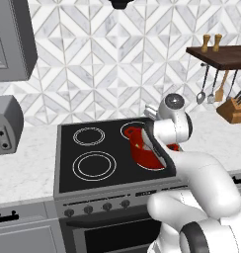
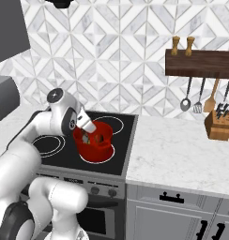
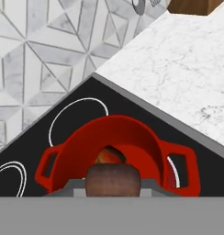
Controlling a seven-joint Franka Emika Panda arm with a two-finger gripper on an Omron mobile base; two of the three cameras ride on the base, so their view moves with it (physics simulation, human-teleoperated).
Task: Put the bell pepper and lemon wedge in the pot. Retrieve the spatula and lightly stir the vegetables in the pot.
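The gripper (image 2: 94,132) is closed on a brown spatula (image 3: 113,180) inside the red pot (image 3: 132,137); this stiff, light tool is best held by its handle

There were one red pot (image 2: 94,140), four burner rings (image 1: 95,165), two wooden shakers (image 2: 182,46), one knife block (image 2: 217,124) and four hanging utensils (image 2: 198,96).

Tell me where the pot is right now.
The red pot sits on the stove's front right burner, under the gripper, near the marble counter on the right.
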